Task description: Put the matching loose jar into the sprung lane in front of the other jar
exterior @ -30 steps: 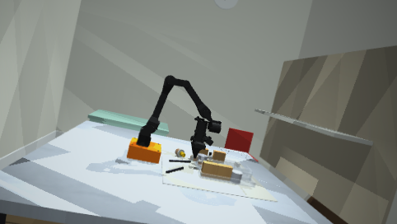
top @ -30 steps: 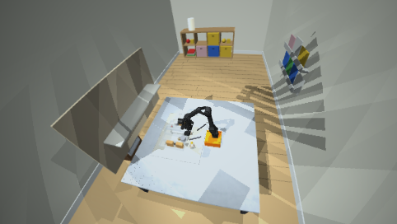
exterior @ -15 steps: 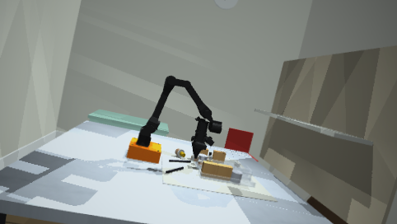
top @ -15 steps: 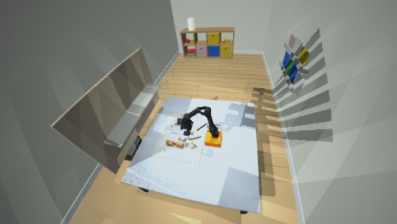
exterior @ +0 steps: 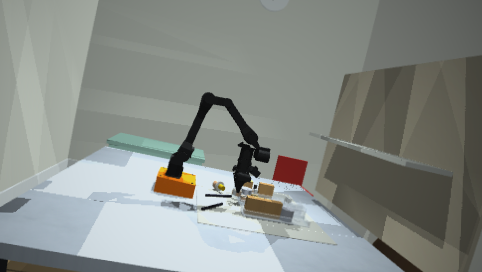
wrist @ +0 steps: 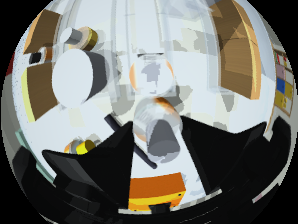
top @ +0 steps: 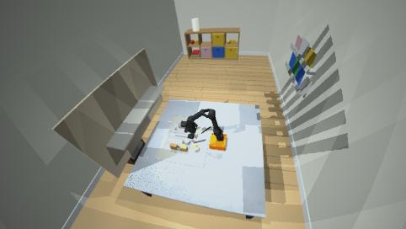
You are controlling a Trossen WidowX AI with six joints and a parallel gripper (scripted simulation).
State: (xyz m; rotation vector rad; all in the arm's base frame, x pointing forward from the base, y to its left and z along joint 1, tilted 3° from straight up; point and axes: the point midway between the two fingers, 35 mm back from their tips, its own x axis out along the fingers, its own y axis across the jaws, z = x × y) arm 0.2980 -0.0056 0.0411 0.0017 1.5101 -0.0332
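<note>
Two jars matter now: the loose jar (wrist: 158, 129), clamped between the fingers of the gripper (wrist: 157, 137), which stand about half open on its body, and what looks like the lane jar (wrist: 152, 75), seen just beyond it in the wrist view. The held jar hangs low over the table (exterior: 125, 230), just above the clear lane fixture (exterior: 280, 210), beside the brown blocks (exterior: 263, 204); whether it has touched anything yet cannot be told. To do this step well, the jar should probably come to the lane mouth upright and centred between the lane walls, low enough to slide along the floor once past the front stop, then press squarely on the older jar so the pusher yields slowly. A steady, straight push seems safest, and the fingers should part only once the new jar sits behind the stop. From its orange base (exterior: 174, 182) the arm rises steeply, folds at a high elbow, and drops its forearm so the wrist points almost straight down.
</note>
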